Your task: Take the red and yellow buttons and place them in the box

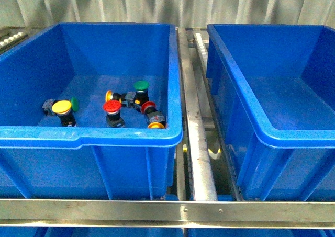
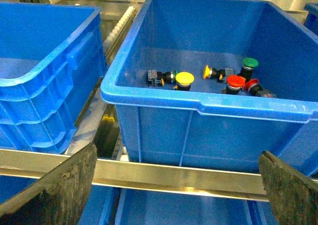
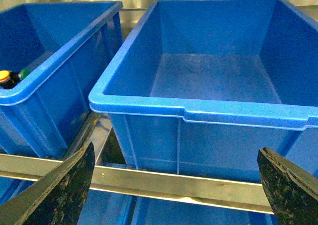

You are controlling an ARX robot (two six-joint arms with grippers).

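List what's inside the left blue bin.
Yellow button, red button, a second red cap on its side, two green buttons, two small orange-faced buttons. The near wall hides the floor strip just behind it.

- The left gripper (image 2: 177,153) is cut off by the lower edge; only two wide-apart finger ends are shown.
- The right gripper (image 3: 175,153) is cropped likewise.
- The bodies of the yellow button (image 2: 185,78) and red button (image 2: 235,80) are partly hidden by the left bin (image 2: 149,98) at its near rim.
- The box (image 1: 293,138) is cut off at the front view's right edge.
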